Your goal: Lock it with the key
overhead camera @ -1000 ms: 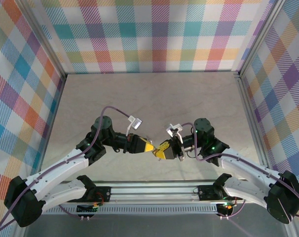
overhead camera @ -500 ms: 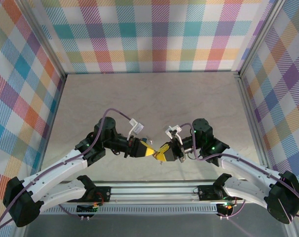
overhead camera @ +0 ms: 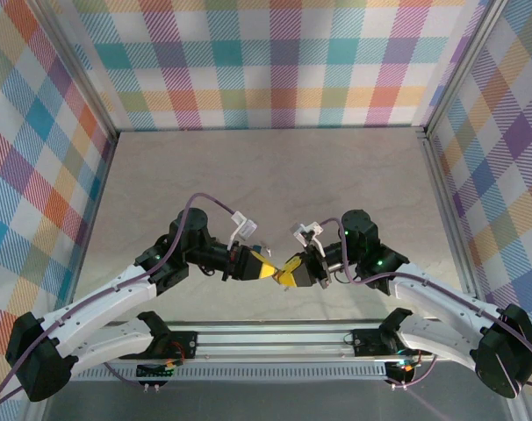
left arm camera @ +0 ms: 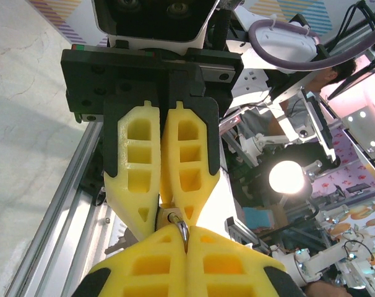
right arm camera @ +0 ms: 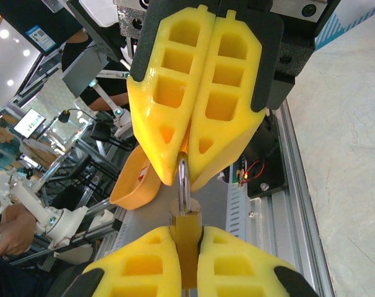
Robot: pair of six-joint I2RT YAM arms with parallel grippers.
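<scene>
The whole business hung on one line. The two arms met nose to nose above the desk [overhead camera: 266, 175], near the rail [overhead camera: 266, 338] at its near edge. The right gripper [overhead camera: 284, 276] had its jaws closed tight on the brass padlock [right arm camera: 187, 241]. From the padlock a silver loop [right arm camera: 183, 185] ran straight across into the left gripper [overhead camera: 271, 272], whose jaws were pinched fully shut on its far end. So the long axis lay gripper to gripper, with neither arm the nearer. I could not tell whether that loop was the shackle or the key's ring, and no separate key was plain to me. Nothing else stood in the way.
</scene>
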